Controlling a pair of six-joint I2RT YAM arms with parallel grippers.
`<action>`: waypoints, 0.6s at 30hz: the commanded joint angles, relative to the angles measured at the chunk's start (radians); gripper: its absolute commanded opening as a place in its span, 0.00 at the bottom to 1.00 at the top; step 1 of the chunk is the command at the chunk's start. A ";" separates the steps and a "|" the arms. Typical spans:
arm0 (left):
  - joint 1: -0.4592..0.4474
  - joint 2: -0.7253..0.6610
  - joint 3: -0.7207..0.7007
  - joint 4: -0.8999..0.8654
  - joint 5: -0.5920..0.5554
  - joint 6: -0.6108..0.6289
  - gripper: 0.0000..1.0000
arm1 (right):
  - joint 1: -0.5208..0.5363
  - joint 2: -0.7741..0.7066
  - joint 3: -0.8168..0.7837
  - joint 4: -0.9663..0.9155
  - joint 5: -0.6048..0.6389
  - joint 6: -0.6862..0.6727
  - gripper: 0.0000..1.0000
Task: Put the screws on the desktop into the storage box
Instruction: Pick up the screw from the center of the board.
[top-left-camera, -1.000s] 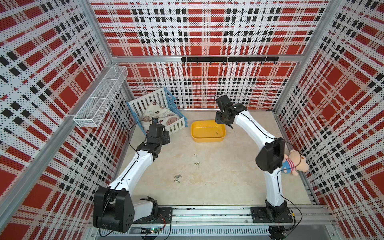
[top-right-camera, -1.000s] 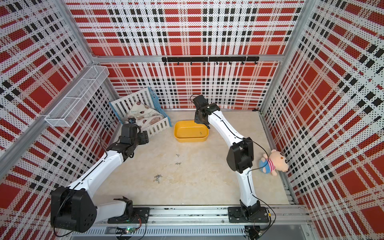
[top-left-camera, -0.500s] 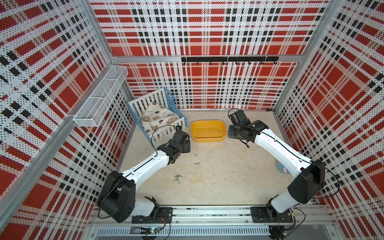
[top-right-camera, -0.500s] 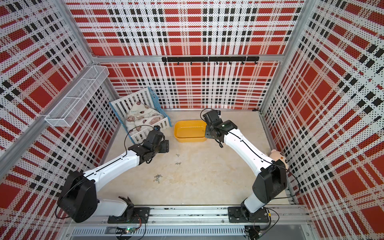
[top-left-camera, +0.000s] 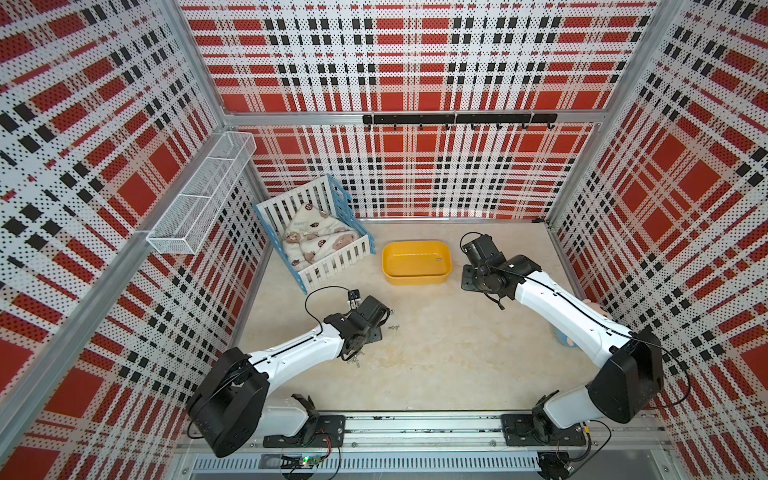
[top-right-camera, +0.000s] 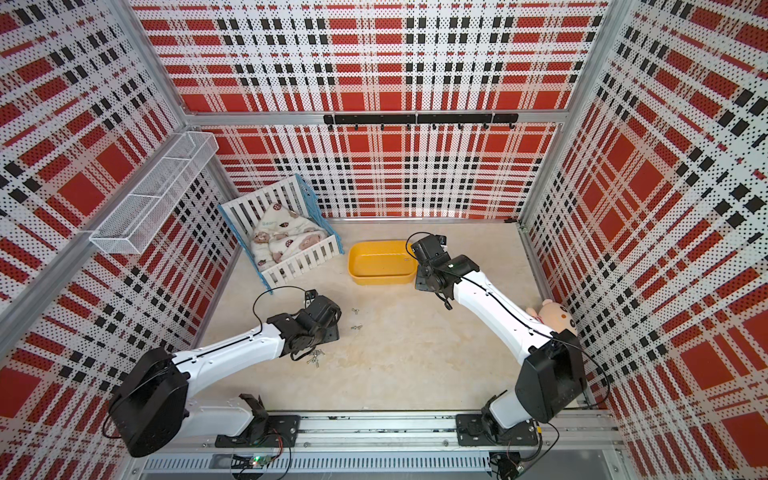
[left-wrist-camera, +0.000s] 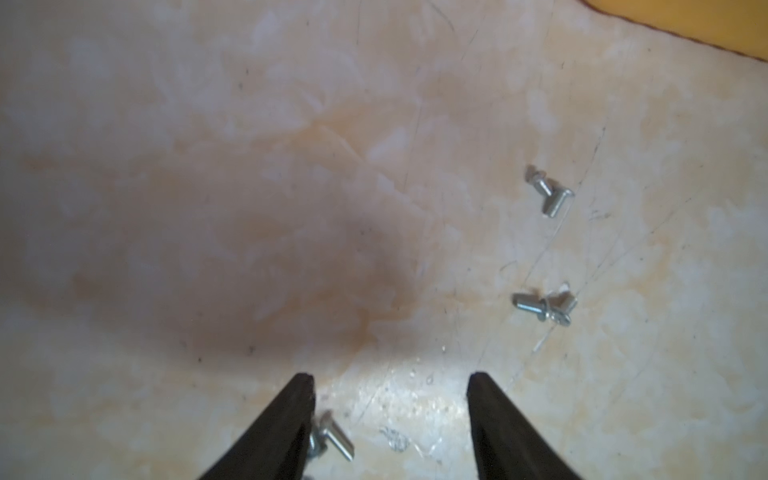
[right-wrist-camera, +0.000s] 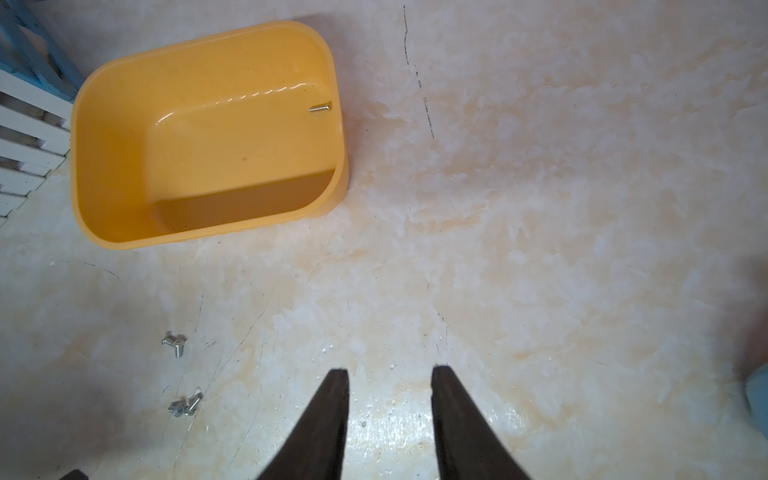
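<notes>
Left wrist view: the left claw hangs low over the counter. Its two black fingers are spread and clamp nothing. A few screws lie on the counter inside the gap, against the inner face of one finger. Two small clumps of screws lie beyond the tips, off to one side. A corner of the yellow storage box shows farther off, apart from them.

Right wrist view: the right claw is also released, its jaws parted over bare counter. The storage box stands upright beyond the tips, with a single screw inside, close to one short wall. Two little groups of screws lie on the counter outside the box. A slatted crib stands just beside its far end.

In both top views the box sits toward the back of the counter, between the white-and-blue crib and the right claw, which hovers just beside it. The left claw is over the loose screws nearer the front. A larger cluster of screws shows at the edge of that arm's wrist. A white wire-mesh basket hangs on the left wall. A plush toy lies by the right arm.
</notes>
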 joint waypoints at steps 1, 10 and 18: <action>-0.025 -0.062 -0.026 -0.055 -0.033 -0.153 0.62 | 0.002 -0.028 -0.025 0.027 -0.012 0.001 0.39; -0.018 -0.092 -0.072 -0.081 -0.023 -0.175 0.46 | 0.002 -0.030 -0.058 0.044 -0.030 0.003 0.38; -0.010 -0.132 -0.121 -0.086 -0.016 -0.213 0.41 | 0.003 -0.022 -0.063 0.047 -0.037 0.000 0.38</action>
